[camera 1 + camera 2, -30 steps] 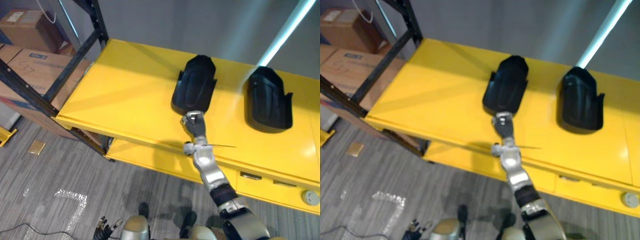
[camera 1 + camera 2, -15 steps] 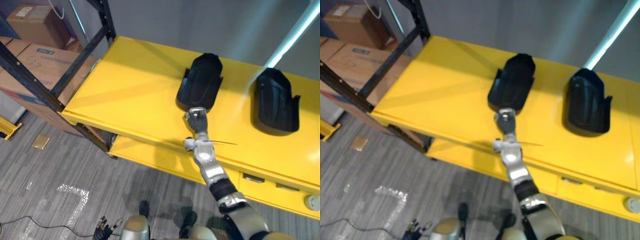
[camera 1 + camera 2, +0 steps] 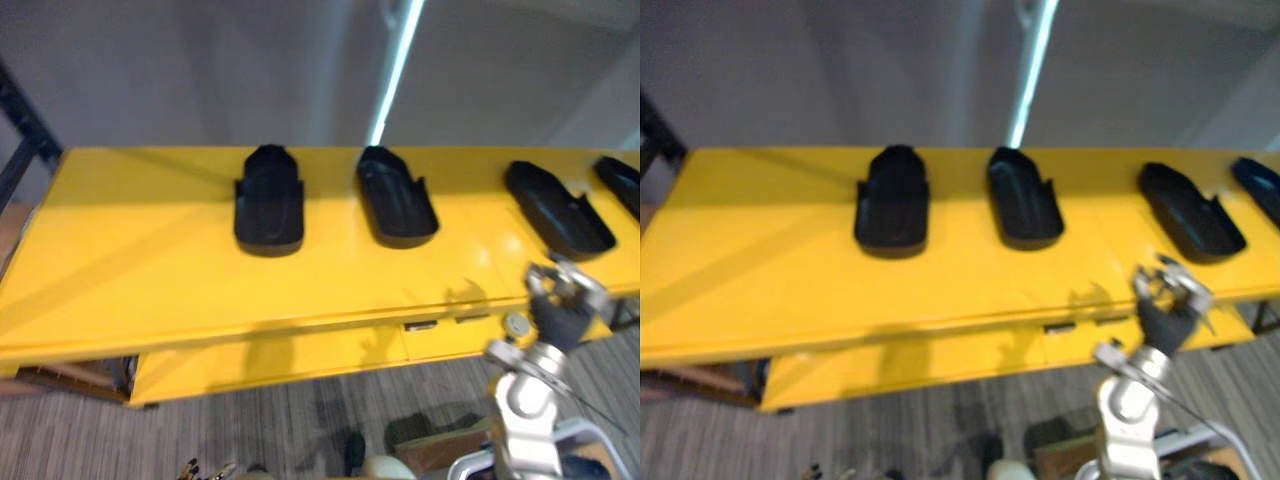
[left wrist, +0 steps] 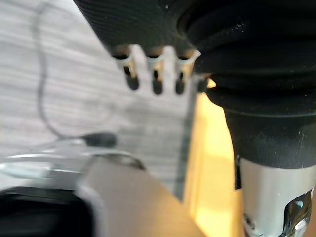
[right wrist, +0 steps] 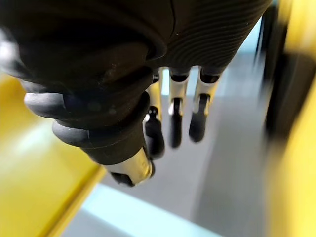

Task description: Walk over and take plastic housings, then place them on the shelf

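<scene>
Housings (image 3: 268, 205) (image 3: 397, 200) (image 3: 558, 210) (image 3: 625, 185) of black plastic sit in a row along the yellow shelf (image 3: 120, 260), four of them, each apart from the next. Right hand (image 3: 565, 305) is up by the shelf's front edge, just short of the third one, fingers loosely spread and gripping nothing. Left hand (image 4: 156, 74) hangs over the grey floor (image 4: 74, 74), fingers relaxed, likewise empty.

The left housing (image 3: 268, 200), second housing (image 3: 396, 198), third housing (image 3: 558, 210) and last housing (image 3: 622, 182) sit in a row on the shelf (image 3: 130, 280), toward its back. The right hand (image 3: 562, 305) is at the shelf's front edge.
</scene>
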You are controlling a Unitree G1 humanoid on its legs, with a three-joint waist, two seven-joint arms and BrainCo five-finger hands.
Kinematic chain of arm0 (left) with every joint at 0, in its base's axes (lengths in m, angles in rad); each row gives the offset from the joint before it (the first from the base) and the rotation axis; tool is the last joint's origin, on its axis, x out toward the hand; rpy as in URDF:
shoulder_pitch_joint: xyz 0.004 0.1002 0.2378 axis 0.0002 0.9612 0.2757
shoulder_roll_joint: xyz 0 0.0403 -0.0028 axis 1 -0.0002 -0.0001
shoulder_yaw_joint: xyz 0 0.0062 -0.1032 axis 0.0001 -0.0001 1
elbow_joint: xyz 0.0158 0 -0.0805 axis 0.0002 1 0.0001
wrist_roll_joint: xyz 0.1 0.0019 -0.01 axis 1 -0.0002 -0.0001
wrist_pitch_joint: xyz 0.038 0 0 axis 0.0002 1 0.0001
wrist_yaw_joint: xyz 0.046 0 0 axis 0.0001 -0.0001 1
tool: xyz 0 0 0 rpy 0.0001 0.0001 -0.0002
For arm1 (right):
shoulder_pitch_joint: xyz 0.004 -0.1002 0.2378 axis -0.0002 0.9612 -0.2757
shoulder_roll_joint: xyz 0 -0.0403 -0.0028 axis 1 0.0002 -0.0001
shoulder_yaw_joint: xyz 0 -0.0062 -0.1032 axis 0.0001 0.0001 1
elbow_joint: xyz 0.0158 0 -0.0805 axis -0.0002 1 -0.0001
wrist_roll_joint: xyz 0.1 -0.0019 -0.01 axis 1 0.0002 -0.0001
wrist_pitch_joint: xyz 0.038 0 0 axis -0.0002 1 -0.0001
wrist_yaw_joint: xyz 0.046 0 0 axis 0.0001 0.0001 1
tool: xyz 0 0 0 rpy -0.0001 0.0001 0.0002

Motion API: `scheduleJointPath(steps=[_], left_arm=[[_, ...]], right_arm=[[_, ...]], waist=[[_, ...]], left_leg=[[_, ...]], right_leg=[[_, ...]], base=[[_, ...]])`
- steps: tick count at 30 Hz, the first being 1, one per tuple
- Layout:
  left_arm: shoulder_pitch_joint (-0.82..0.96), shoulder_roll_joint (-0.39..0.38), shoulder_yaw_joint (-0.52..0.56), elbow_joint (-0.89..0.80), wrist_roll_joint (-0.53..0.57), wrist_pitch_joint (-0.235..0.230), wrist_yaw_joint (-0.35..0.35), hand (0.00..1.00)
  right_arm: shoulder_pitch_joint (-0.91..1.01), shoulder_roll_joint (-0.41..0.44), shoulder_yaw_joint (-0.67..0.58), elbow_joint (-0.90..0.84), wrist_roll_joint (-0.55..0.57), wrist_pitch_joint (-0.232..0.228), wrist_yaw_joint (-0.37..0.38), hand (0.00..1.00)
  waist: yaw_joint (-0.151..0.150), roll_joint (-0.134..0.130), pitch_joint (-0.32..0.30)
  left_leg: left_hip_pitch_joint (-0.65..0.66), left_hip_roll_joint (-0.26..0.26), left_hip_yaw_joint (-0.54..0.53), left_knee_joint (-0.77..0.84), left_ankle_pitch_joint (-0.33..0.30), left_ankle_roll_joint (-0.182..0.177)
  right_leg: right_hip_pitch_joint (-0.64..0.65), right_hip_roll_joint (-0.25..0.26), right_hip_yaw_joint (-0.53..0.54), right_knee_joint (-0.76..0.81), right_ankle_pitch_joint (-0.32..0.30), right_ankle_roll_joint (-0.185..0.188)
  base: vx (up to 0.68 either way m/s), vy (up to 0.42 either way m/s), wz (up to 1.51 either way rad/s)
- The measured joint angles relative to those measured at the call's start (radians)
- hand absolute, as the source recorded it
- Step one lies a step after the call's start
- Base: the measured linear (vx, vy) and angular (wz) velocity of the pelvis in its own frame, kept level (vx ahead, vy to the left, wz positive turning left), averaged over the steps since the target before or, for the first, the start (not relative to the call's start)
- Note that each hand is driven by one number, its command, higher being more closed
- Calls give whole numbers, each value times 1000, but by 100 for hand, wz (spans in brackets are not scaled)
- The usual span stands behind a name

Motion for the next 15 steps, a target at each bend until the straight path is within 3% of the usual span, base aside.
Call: scheduleJointPath(steps=[2, 4, 8, 11, 15], left_arm=[[-2, -4, -1, 0, -3, 0, -9, 0], [-6, -18, 0, -2, -8, -1, -15, 0], [-11, -30, 3, -13, 1, -1, -22, 0], [-11, -34, 1, -23, 45, 8, -15, 0], [-29, -33, -17, -17, 78, 38, -6, 0]], right_arm=[[65, 1, -63, 40, 38, 2, -3, 0], [145, 16, -123, 120, 97, 0, 5, 0], [229, 81, -136, 214, 205, -35, 52, 0], [217, 102, -41, 206, 231, -75, 81, 0], [124, 89, 135, 203, 160, -63, 77, 0]], waist=[[-29, 23, -8], [-82, 47, -22], [-113, 57, -22], [-103, 63, -22], [-78, 81, -25]], left_leg=[[12, 8, 44, 25, -22, -6], [31, 18, 88, 34, -37, -16], [47, 38, 130, 57, -53, -27], [47, 52, 161, 73, -64, -34], [43, 65, 201, 83, -67, -43]], right_leg=[[-2, 8, 38, 6, 0, 0], [0, 21, 73, 8, -1, 0], [1, 39, 101, 13, -4, -4], [-5, 41, 81, 7, -2, -18], [-24, 55, 87, -8, 21, -31]], base=[[1, 17, -69], [-40, -22, -53], [-79, -52, -34], [-130, -62, -28], [-101, -60, -28]])
